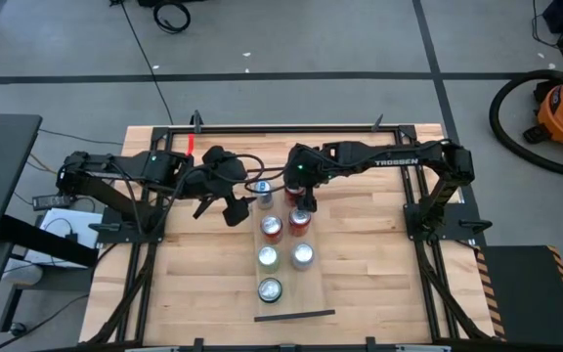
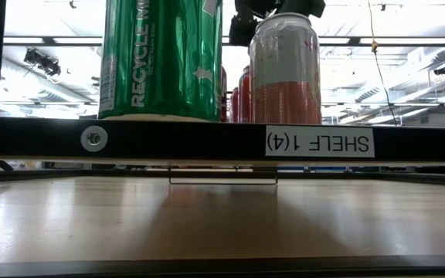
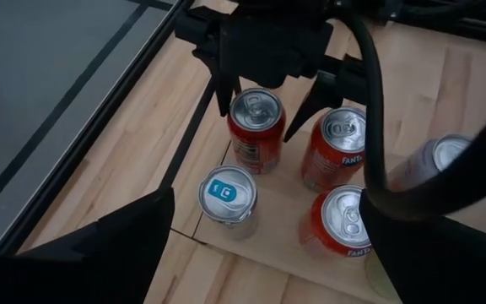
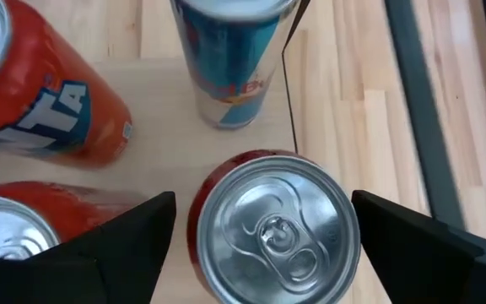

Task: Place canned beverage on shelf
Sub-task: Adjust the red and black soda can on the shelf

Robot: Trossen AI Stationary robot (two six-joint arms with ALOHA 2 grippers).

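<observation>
- Although seven cans already stand on the long pale-wood shelf board (image 1: 313, 289), the task looks almost finished rather than closed out, because the right arm is over the last can.
- Nearest, beside the thin black wire rail (image 1: 294, 316) at the near end, a green aluminium can (image 1: 269, 289) stands upright and alone.
- Beyond it stands a pair: a pale yellow-green can (image 1: 268, 257) on the left and a silver-topped can (image 1: 302, 255) on the right, both upright.
- Farther on, two orange-red Fanta cans (image 3: 336, 148) sit side by side and close together in the middle of the board.
- At the far end, a slim blue-and-silver can (image 1: 262, 193) stands on the left, with a red can with a silver pull-tab lid (image 4: 272, 232) just to its right.
- That red can is the canned beverage in hand; it appears upright and resting on the board.
- Around it, the right gripper (image 3: 256, 122) has its fingers spread, one on each side, with a sliver of gap showing, so I judge the can not yet squeezed.
- What seems left is for the right gripper to close on the red can, then let go and lift clear without knocking the close-packed neighbours.
- Off the board to the left, over the slatted wooden tabletop (image 1: 194, 284), the left gripper (image 1: 226, 207) waits with fingers apart and empty.
</observation>
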